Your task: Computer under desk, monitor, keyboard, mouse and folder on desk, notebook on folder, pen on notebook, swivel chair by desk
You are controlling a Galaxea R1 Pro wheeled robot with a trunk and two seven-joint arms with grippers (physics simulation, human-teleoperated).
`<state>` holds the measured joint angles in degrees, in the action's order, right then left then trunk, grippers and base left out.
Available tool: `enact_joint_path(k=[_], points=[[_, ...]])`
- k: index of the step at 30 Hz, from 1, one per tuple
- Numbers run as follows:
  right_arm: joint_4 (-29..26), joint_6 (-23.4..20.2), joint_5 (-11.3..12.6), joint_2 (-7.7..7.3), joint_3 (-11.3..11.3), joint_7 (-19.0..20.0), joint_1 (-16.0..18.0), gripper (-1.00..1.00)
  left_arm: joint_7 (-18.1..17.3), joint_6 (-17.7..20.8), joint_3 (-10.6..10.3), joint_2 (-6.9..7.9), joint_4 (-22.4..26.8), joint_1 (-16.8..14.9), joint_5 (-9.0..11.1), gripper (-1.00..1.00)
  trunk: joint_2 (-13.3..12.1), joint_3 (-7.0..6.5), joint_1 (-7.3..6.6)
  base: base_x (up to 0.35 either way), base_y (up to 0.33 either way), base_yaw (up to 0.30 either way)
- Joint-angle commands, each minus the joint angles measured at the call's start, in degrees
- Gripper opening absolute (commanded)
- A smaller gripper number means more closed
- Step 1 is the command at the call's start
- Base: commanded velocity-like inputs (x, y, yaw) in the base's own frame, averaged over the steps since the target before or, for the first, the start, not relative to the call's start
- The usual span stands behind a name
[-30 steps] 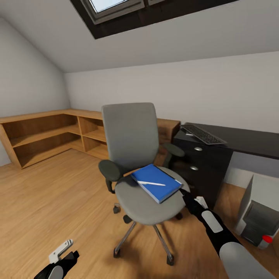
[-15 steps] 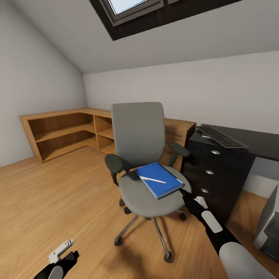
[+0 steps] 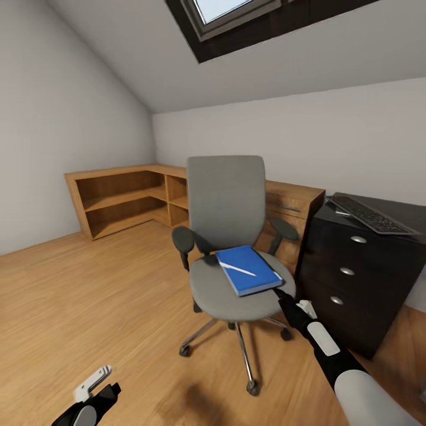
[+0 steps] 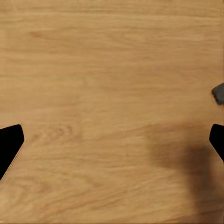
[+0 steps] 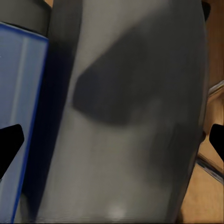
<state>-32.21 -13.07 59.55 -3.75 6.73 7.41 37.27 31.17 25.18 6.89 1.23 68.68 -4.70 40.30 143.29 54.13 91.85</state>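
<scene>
1. Blue and thin, the folder (image 3: 248, 270) lies flat on the seat of the swivel chair (image 3: 228, 225), towards the seat's right edge, with the pen (image 3: 239, 269) resting across its top.
2. I judge the folder light and fairly stiff, with a smooth cover that could slide on the upholstery. Lying flat, it offers little to grip, so the best hold is probably the edge or corner nearest the seat's front-right rim.
3. The pen looks very light and loose. It would likely roll off if the folder is tilted, so it probably wants lifting separately or the folder kept level.
4. The chair stands on casters on the wood floor (image 3: 89, 307), so I expect it to roll or turn under any sideways push.
5. The right gripper (image 3: 279, 292) reaches to the seat's front-right edge, just short of the folder. In the right wrist view its jaws are spread wide, with grey seat (image 5: 135, 112) and the folder's blue edge (image 5: 21, 112) between them. They hold nothing.
6. The left gripper (image 3: 97, 378) hangs low over the bare floor (image 4: 112, 93), jaws spread and empty.
7. The keyboard (image 3: 370, 215) lies on the bench (image 3: 408, 208) at its left end, above the black drawers (image 3: 349, 272).
</scene>
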Motion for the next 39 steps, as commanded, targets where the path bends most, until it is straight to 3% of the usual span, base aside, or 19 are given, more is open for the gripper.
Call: enact_joint_path(k=[1,15,39], points=[[-0.15,-0.46,1.09,0.08,0.14,0.41,0.04,1.0,0.38,0.14,-0.04,0.0,0.05,-0.05,0.48,1.0,0.03,0.04,-0.02,0.0,0.0,0.238],[-0.16,-0.48,1.14,0.12,0.12,0.43,0.05,1.0,0.38,0.14,-0.04,0.0,0.05,-0.05,0.4,1.0,0.03,0.0,-0.02,0.0,0.0,0.207],[-0.06,0.5,1.64,-0.26,0.73,0.32,-0.01,1.0,0.38,0.13,-0.21,0.0,0.05,-0.05,0.02,1.0,0.03,-0.02,-0.02,0.0,0.0,0.007]])
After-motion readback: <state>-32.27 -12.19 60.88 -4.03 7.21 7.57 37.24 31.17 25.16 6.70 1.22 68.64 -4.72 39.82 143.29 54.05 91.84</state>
